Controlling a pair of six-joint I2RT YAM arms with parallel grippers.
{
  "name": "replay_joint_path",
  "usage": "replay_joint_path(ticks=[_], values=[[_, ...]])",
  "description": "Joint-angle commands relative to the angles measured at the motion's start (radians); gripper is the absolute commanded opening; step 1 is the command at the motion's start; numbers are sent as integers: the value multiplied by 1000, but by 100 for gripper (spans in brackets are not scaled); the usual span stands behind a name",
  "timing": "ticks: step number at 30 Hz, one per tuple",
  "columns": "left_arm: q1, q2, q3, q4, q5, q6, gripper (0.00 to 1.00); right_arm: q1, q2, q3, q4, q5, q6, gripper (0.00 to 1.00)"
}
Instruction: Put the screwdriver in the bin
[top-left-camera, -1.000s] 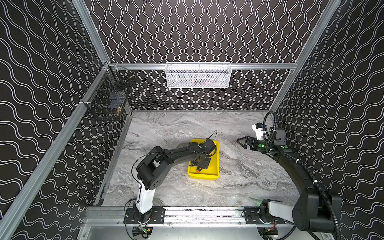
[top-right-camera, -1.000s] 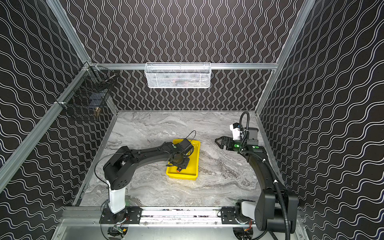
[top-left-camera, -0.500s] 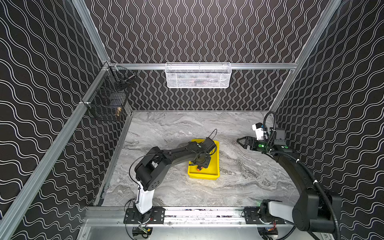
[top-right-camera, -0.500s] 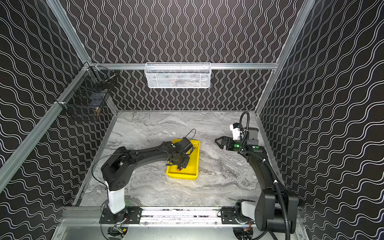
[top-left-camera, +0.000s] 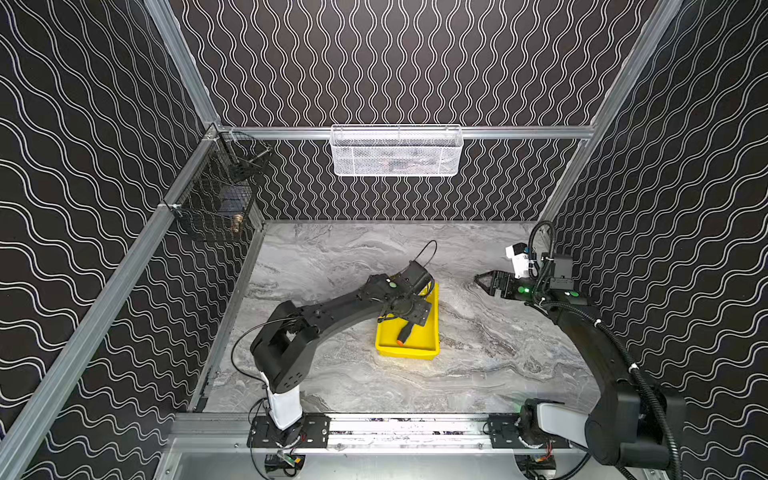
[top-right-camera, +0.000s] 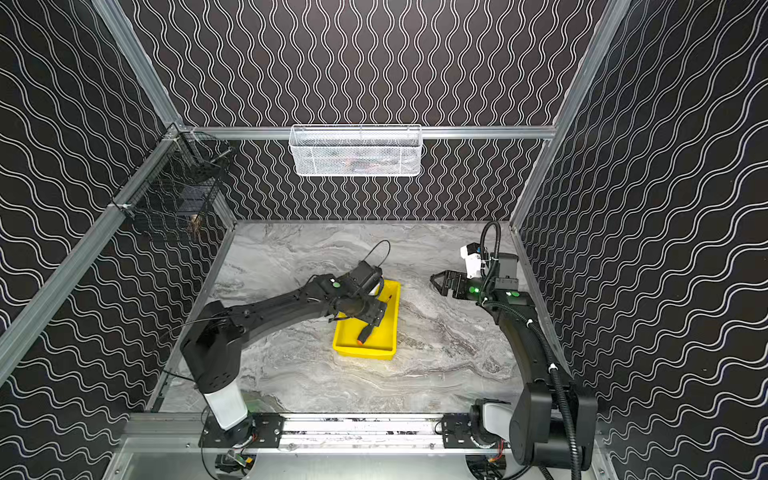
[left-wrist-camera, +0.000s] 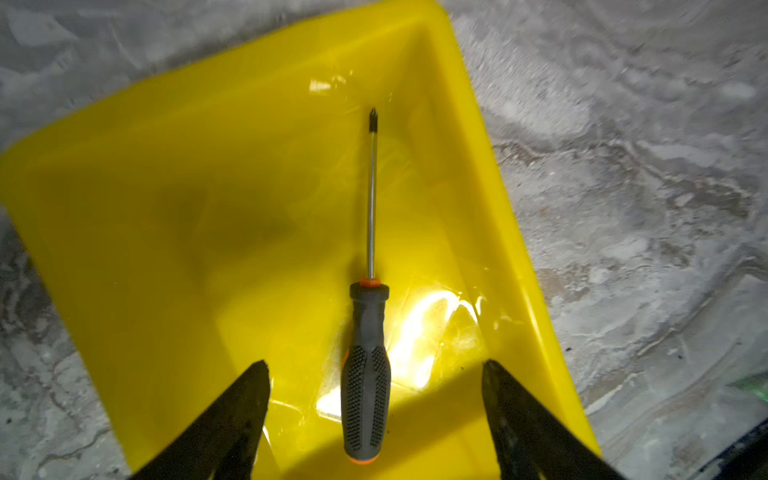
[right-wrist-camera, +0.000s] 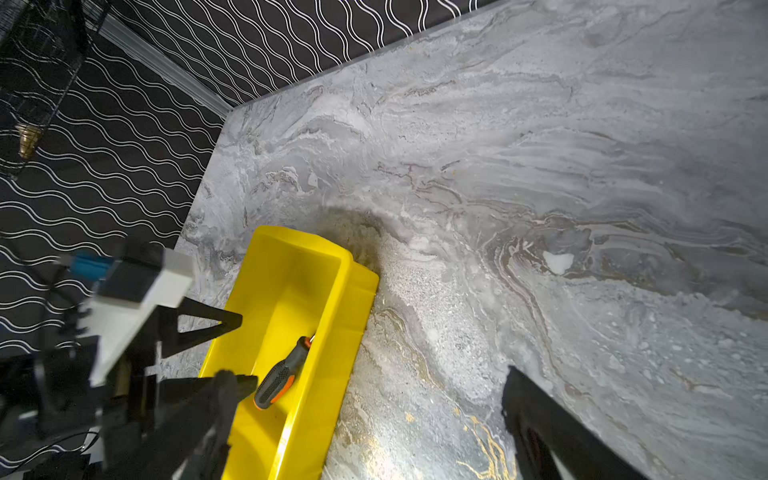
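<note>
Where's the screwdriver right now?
In both top views the screwdriver lies in the bin near the middle of the table, just under the open left gripper, which isn't touching it.

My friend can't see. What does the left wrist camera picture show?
A black-and-orange screwdriver lies in the yellow bin. Its handle sits between the wide-open jaws of the left gripper, touching neither. Grey marble table surrounds the bin.
</note>
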Motion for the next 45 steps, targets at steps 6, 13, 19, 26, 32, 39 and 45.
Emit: replay_joint_path(ticks=[6, 13, 19, 26, 32, 39, 45], values=[[109, -310, -70, 115, -186, 188, 96, -1, -198, 37, 146, 319, 96, 99], [376, -439, -194, 208, -160, 206, 99, -2, -349, 17, 140, 736, 137, 100], [468, -522, -403, 407, -406, 187, 99, -2, -439, -95, 213, 799, 150, 99], [552, -553, -542, 584, -416, 285, 99, -2, -462, -262, 363, 844, 137, 100], [618, -579, -669, 730, -319, 301, 99, -2, -444, -499, 735, 762, -42, 100], [682, -579, -809, 865, -328, 309, 99, -2, -362, -604, 941, 688, -88, 100], [711, -533, -926, 1048, -330, 348, 99, -2, -285, -624, 1005, 662, -86, 100]])
